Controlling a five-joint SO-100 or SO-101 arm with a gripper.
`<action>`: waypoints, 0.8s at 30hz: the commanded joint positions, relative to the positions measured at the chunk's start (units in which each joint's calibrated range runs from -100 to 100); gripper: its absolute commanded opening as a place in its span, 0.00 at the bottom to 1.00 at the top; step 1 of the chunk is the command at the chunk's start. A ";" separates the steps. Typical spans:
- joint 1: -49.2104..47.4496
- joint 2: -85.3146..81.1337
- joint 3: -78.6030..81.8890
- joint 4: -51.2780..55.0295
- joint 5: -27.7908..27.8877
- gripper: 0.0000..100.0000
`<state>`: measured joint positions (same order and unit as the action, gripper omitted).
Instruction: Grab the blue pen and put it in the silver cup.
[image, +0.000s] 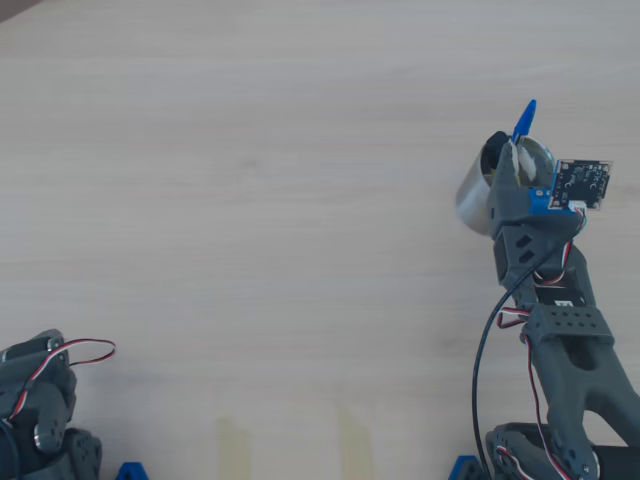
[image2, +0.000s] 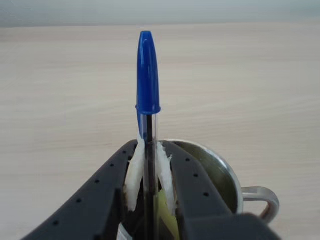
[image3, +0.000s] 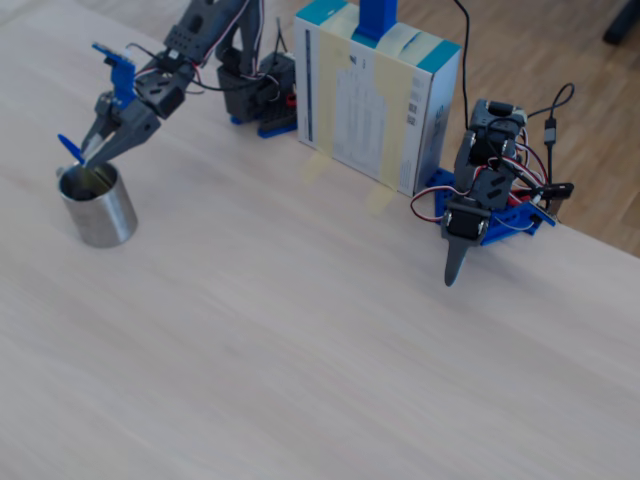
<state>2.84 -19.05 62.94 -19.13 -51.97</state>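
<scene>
gripper (image2: 150, 180) clamped on the pen (image2: 148, 75), white padded fingers (image2: 134, 172) pinching the clear barrel | pen's lower end hidden behind the jaws, tip can't be seen | shiny steel cup (image2: 227, 175) right below, rim half cut off, loop handle poking right | pale woodgrain table (image2: 60, 90) behind

Fixed view: silver cup (image3: 97, 206) stands upright at left on the desk (image3: 300, 330). Gripper (image3: 88, 155) angled down over the cup rim, clamping the blue pen (image3: 70, 148), cap end pointing up-left. Second arm (image3: 480, 200) idle at right beside a box (image3: 375, 95).
</scene>
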 joint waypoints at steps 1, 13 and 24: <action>-0.31 -0.07 -0.13 -0.74 0.06 0.02; -0.31 -0.73 0.78 -0.39 0.11 0.02; -0.40 -0.90 1.69 -0.57 0.11 0.02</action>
<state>2.84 -19.05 65.01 -19.13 -51.97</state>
